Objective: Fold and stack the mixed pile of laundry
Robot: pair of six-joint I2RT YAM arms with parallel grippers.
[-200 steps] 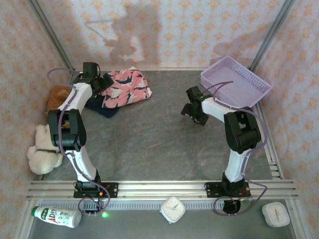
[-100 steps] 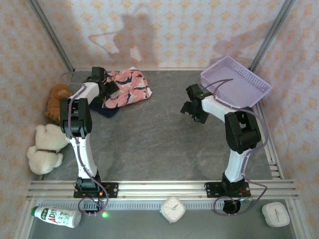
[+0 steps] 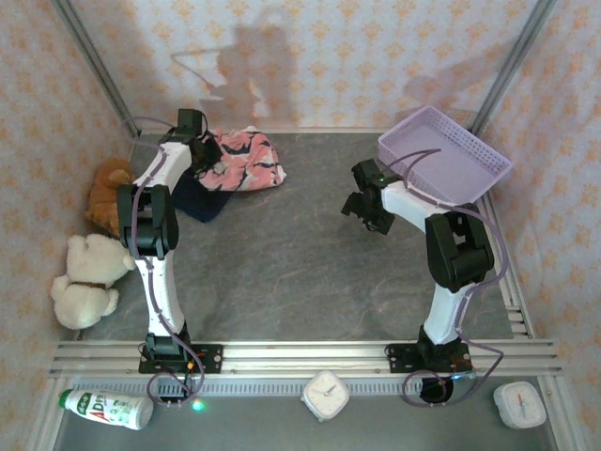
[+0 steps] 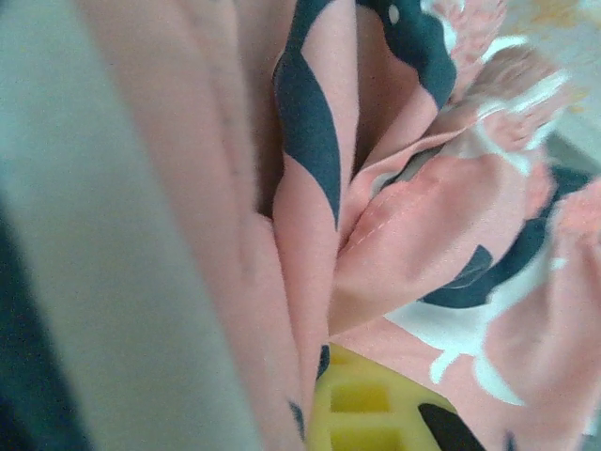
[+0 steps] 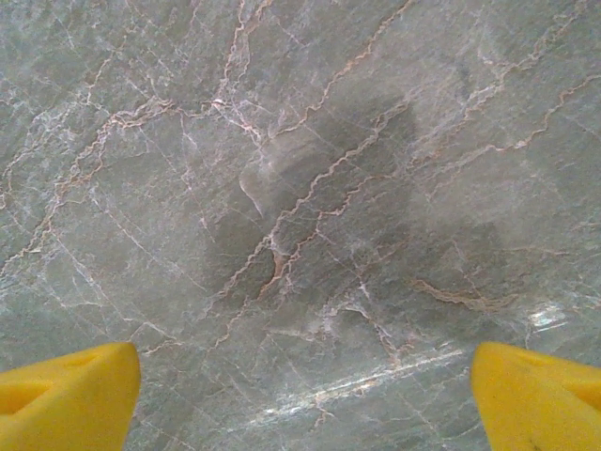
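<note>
The laundry pile lies at the table's back left. A salmon-pink garment (image 3: 246, 162) with navy-and-white shark shapes rests partly over a dark navy garment (image 3: 197, 199). My left gripper (image 3: 205, 155) is at the pink garment's left edge, shut on a fold of it. In the left wrist view the bunched pink cloth (image 4: 404, 235) presses against a yellow finger (image 4: 376, 404); the other finger is hidden by cloth. My right gripper (image 3: 362, 209) hovers right of centre, open, with bare marbled tabletop (image 5: 300, 235) between its yellow fingertips (image 5: 66, 395).
A lavender lattice basket (image 3: 488, 178) sits tilted at the back right, close behind the right arm. A brown plush toy (image 3: 108, 193) and a cream one (image 3: 84, 277) lie along the left wall. A bottle (image 3: 108, 407) and two small clocks (image 3: 326, 395) lie in front of the rail.
My left gripper has gone from open to shut on the pink garment's edge, shifting slightly toward the back wall. The right arm has barely moved.
</note>
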